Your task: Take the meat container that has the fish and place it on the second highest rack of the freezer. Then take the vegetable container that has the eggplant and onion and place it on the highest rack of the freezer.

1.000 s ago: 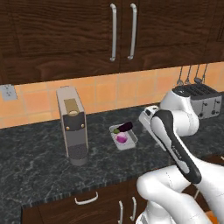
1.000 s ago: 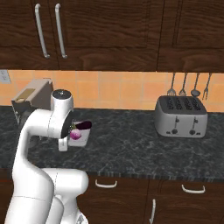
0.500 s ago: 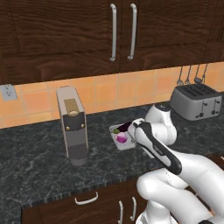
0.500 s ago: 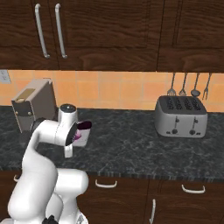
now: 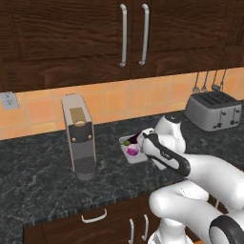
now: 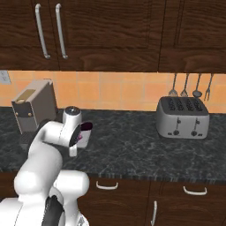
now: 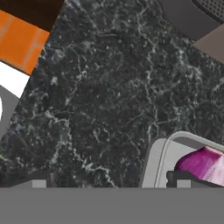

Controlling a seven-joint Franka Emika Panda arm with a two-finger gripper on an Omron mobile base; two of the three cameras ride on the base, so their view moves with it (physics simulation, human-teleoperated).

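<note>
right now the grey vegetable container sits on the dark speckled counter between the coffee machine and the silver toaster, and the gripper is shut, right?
Not quite. The two-finger gripper is open, as the hand view shows, jaws apart over the grey vegetable container's rim. The container does sit on the dark speckled counter between the coffee machine and silver toaster.

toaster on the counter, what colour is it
Silver-grey toaster, with dark slots on top; clearest in the right base view.

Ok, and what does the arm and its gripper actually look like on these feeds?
The arm is built of glossy white, rounded shells with dark grey to black bands at the joints, one dark ring at the lower right of the left base view. No loose cables are visible. The gripper ends in two small, dark, squarish finger tips.
</note>
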